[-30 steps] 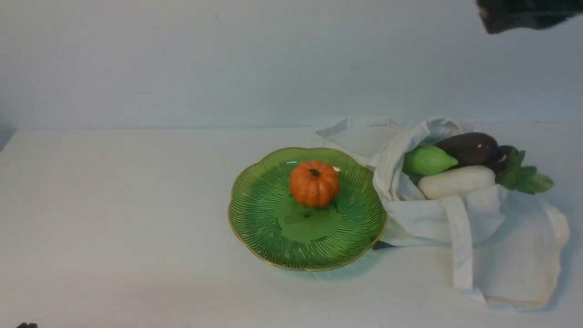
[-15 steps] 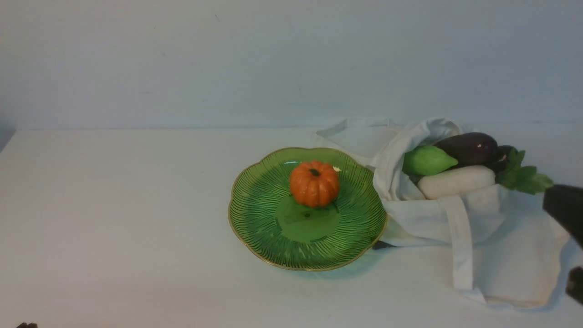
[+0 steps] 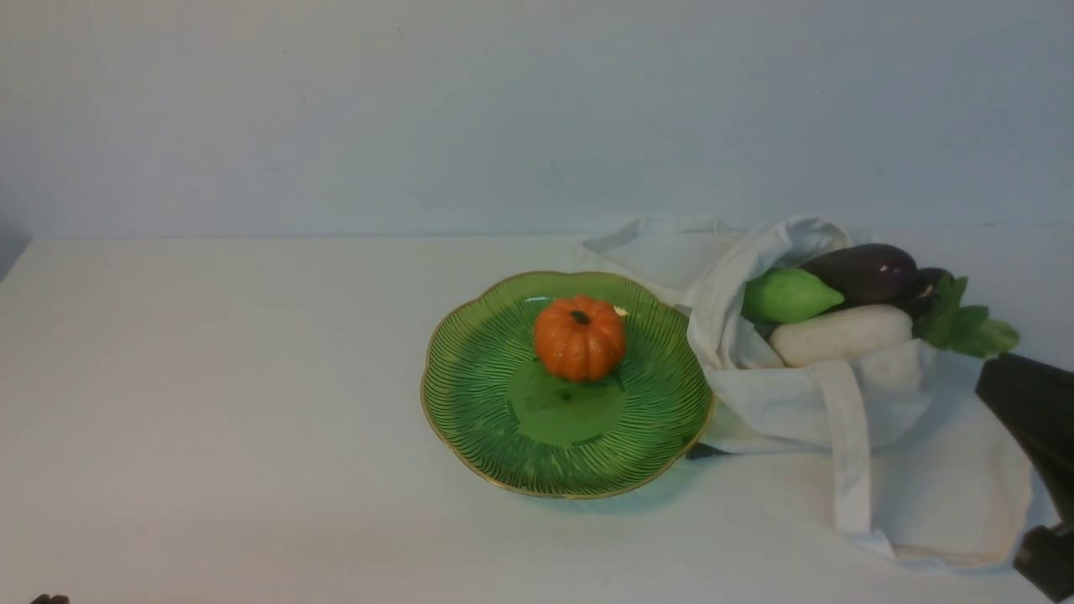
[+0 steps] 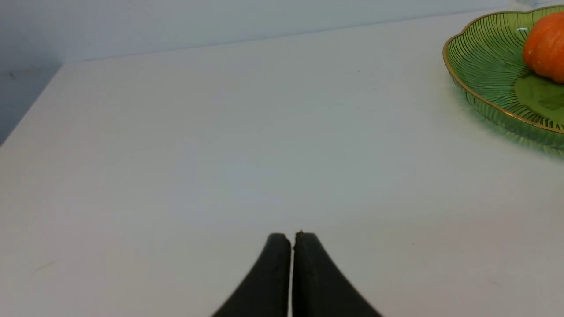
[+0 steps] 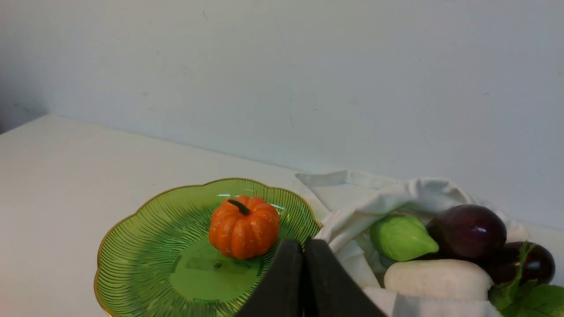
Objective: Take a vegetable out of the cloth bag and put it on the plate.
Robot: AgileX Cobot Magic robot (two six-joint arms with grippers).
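A white worktop point(image 3: 210, 419) is meeting a pale wall point(image 3: 419, 109). The right arm point(image 3: 1036, 411) is showing at lower right, the right pincer point(image 5: 303, 241) clenched empty. The left pincer point(image 4: 291, 235) is likewise clenched.

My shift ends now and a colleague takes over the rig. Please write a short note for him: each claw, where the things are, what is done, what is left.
Left claw: shut, empty, low over the bare table, off to the plate's left.
Right claw: shut, empty, by the cloth bag's right edge.
The pumpkin stands stem up on the plate, just behind its flat centre; no claw touches it.
The cloth bag lies right of the plate, with an eggplant, a white radish and a green vegetable in its mouth.
Done: vegetable out and placed.
Left: apparently nothing except parking the arms.
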